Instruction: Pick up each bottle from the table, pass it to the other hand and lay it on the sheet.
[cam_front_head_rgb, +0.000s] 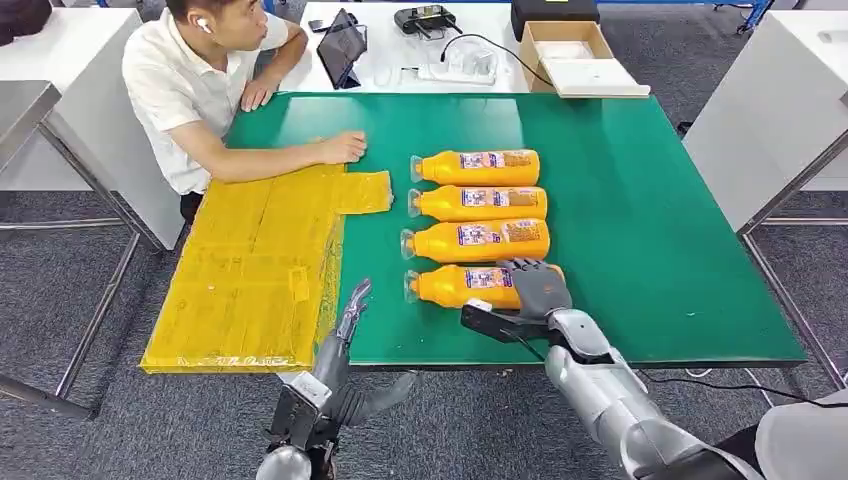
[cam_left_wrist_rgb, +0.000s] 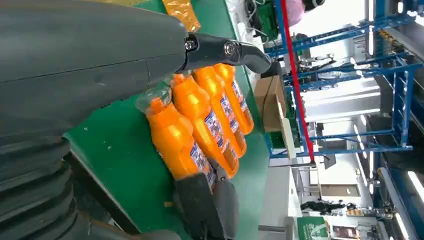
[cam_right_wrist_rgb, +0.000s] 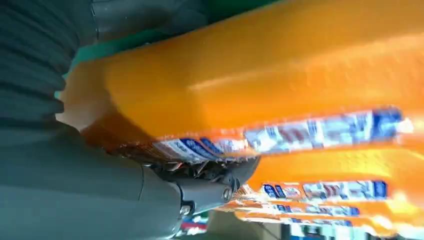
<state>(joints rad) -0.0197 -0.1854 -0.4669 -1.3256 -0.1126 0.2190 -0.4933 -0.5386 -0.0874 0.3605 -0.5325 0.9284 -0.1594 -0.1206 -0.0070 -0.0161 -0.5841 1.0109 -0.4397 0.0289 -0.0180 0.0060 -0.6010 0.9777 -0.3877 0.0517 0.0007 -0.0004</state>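
Right hand (cam_front_head_rgb: 537, 287) wrapped over nearest bottle (cam_front_head_rgb: 462, 286), still flat on green table (cam_front_head_rgb: 650, 220); first pick underway. Left hand (cam_front_head_rgb: 352, 312) released, waiting. Next: lift, hand over toward yellow sheet (cam_front_head_rgb: 250, 270).

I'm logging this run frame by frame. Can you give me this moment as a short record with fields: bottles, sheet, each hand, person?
bottles: four orange ones lying side by side in a column on the green table, caps toward the sheet
nearest bottle: on the table, right hand on its base end
sheet: yellow, on the table's left part, no bottle on it
right hand: fingers over the nearest bottle
left hand: at the table's near edge, holding nothing, fingers extended
person: seated at the far left corner, a hand by the sheet
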